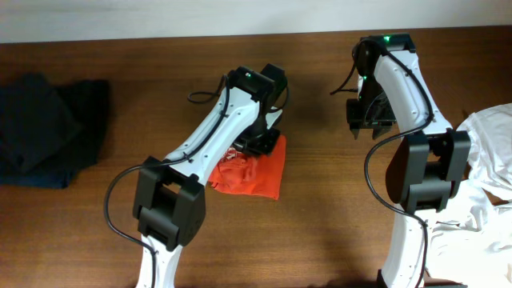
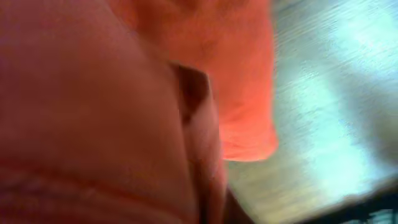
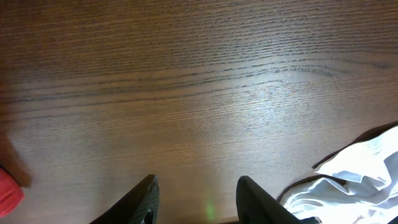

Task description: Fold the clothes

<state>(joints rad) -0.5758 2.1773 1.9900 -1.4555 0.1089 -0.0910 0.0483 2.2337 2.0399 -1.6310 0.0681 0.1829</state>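
The red-orange T-shirt [image 1: 254, 174] lies bunched in the middle of the table. My left gripper [image 1: 261, 146] is raised over its far edge. In the left wrist view the red cloth [image 2: 124, 112] fills most of the frame and hides the fingers; a crease runs down to where they pinch. My right gripper [image 1: 370, 128] is open and empty over bare wood, its two dark fingers [image 3: 196, 199] apart. A white shirt [image 1: 490, 160] lies at the right edge and shows in the right wrist view [image 3: 348, 180]. Dark navy garments [image 1: 44, 128] lie at the far left.
The brown wooden table [image 1: 320, 232] carries everything. Its far edge meets a pale wall [image 1: 160, 16]. A corner of red cloth [image 3: 7, 190] shows at the left edge of the right wrist view.
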